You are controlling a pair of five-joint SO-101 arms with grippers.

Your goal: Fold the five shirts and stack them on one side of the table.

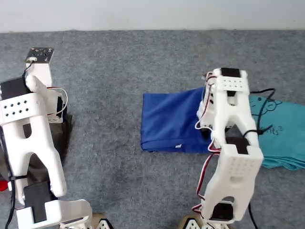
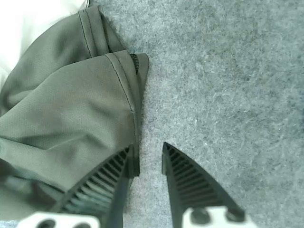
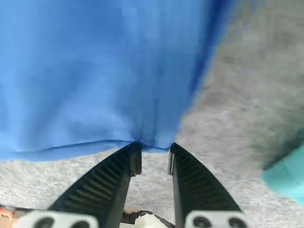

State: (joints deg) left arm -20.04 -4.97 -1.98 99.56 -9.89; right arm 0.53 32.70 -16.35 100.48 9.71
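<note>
High view: I count 2 arms and 3 shirts. The L arm (image 1: 28, 138) comes up from its base at the near edge and runs along the table's left side, bent over an olive shirt (image 1: 64, 136) that's mostly hidden under it. The R arm (image 1: 231, 129) rises from the near edge too, elbow high and wrist tipped down. It sits over the end of the folded blue shirt (image 1: 167, 119) that's next to the teal shirt (image 1: 281, 138). Blue lies mid-table on the grey carpet (image 1: 105, 95). Teal is just beside it, towards the table's right edge, partly under the arm. Teal has dark print on it, too small for me to read. Blue has 1 small white tag (image 1: 178, 146) at its near hem, and I can't read that either.

L wrist view: left gripper (image 2: 147, 147) is well above the carpet, jaws a little apart w/ carpet showing thru the gap. One finger (image 2: 107, 185) overlaps the olive shirt's hem edge, nothing pinched. There's white cloth (image 2: 23, 28) beyond the olive.

R wrist view: right gripper (image 3: 153, 146) has its jaws a little apart and its tips right at the blue shirt's hem. Fabric creases bunch towards the tips, and carpet shows in the gap. A teal corner (image 3: 285, 175) sits off to one side.
</note>
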